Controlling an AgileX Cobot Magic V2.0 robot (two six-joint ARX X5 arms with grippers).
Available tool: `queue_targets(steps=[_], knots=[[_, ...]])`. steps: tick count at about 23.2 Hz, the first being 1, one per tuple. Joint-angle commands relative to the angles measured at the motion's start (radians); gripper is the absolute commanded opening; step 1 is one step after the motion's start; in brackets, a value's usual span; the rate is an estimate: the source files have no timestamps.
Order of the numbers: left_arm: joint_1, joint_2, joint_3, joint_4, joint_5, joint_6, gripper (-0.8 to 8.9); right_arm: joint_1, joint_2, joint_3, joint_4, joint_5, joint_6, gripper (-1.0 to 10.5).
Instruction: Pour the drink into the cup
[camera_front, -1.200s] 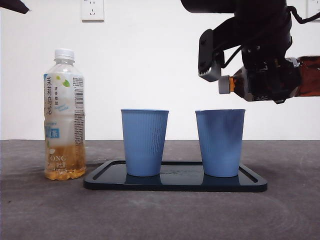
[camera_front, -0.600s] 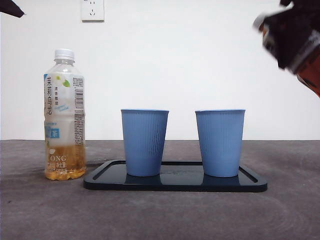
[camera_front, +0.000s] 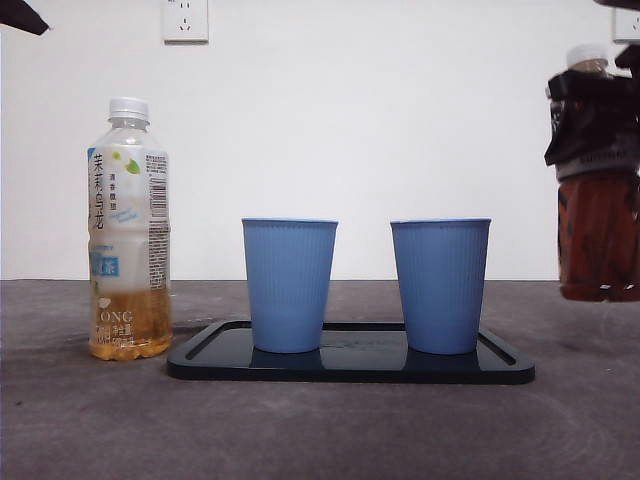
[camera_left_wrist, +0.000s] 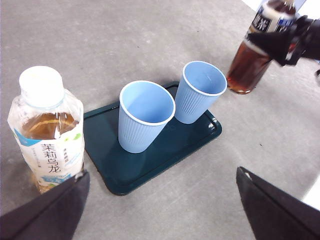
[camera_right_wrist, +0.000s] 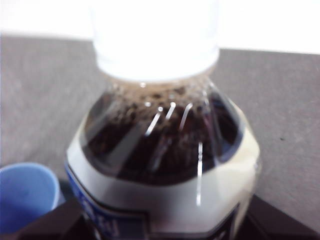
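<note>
Front view: dark grey, slightly textured counter (camera_front: 320, 430) w/ a plain white wall behind and a white socket plate (camera_front: 185, 19) high on it. Dark tray (camera_front: 350, 366) sits mid-counter carrying two blue ribbed cups, left cup (camera_front: 289, 285) and right cup (camera_front: 440, 285), both upright, apart from each other; left wrist view shows their insides pale blue, no liquid visible. Clear tea bottle (camera_front: 128, 230) w/ white cap and printed label stands upright on the counter just beside the tray's left end, amber liquid only in its lower part. Task's thing, the dark drink bottle (camera_front: 597, 190), is at the far right edge of frame, upright, white cap on, dark label band round the upper body, reddish-brown liquid below; its base looks clear of the counter, well to the right of the right cup and off the tray. Right claw (camera_front: 592, 125) is clamped round the bottle's upper body; right wrist view is filled w/ the bottle's shoulder, cap and bubbles at the liquid line, blurred. Left claw (camera_left_wrist: 160, 210) hangs high up, off to the left of the tray, w/ jaws spread wide, holding nothing; in front view only a black tip at the top left corner.
</note>
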Motion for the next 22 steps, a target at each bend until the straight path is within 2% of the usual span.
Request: queue_targets(steps=[1,11,22], knots=[[-0.003,0.006,0.007,0.014,-0.001,0.005,4.64,0.002,0.018,-0.021,0.161,0.002,0.04,2.1],[-0.003,0.006,0.007,0.012,-0.001,0.005,4.64,0.004,0.166,-0.053,0.348,-0.007,0.04,2.1],[-0.004,0.006,0.007,0.012,-0.001,0.007,4.65,0.004,0.232,-0.053,0.4,-0.049,0.032,2.1]])
